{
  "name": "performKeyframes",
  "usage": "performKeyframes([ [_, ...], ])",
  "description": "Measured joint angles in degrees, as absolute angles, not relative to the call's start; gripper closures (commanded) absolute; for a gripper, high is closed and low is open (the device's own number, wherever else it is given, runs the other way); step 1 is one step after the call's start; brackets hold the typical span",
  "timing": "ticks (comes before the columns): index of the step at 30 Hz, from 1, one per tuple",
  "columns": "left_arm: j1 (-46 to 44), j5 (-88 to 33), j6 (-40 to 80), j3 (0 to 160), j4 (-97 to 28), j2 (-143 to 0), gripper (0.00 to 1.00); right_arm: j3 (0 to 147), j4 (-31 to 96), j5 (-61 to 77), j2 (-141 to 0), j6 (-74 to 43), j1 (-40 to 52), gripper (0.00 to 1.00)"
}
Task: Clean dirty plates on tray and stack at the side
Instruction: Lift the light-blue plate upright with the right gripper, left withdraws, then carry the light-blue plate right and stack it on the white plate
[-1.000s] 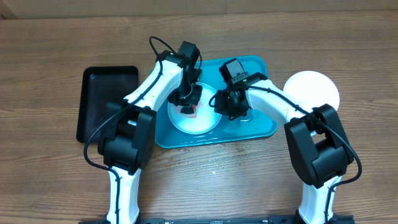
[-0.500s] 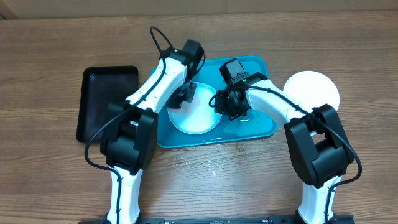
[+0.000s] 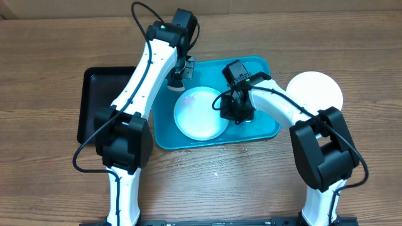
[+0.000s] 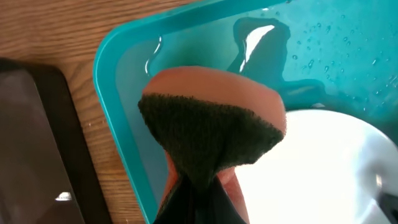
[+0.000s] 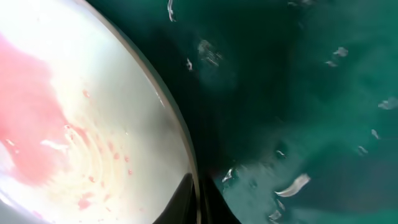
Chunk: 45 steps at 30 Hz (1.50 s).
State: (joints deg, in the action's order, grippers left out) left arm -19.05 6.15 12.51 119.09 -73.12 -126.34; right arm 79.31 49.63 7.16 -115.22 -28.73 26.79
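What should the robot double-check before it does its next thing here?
1. Left pincer holds the sponge: ok.
2. Sponge hangs off the dirty plate, over a corner of the tray: ok.
3. Right pincer pinches the dirty plate's rim: ok.
4. Dirty plate wiped clean: not ok, pink smears show.
5. Side plate bare on top for stacking: ok.

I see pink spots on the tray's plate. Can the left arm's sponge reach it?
Probably yes: the sponge hangs just beside the plate, nothing lies between, and the right arm's jaws pinch only its opposite rim.
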Motion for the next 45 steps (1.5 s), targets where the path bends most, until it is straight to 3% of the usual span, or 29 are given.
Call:
performKeyframes([
  [15,-16.8,4.03,13.61,119.09,-73.14,-126.34,0.93,79.29,61.6,-20.03,-101.41,-29.08,27.97,0.96],
  [30,-16.82,3.36,13.61,119.09,-73.38,-126.34,0.92,79.29,66.54,-51.2,-96.71,-35.24,43.62,0.96],
  [45,-16.82,2.31,13.61,119.09,-73.36,-126.34,0.93,79.29,66.7,-77.03,-93.76,-37.1,53.28,0.96],
])
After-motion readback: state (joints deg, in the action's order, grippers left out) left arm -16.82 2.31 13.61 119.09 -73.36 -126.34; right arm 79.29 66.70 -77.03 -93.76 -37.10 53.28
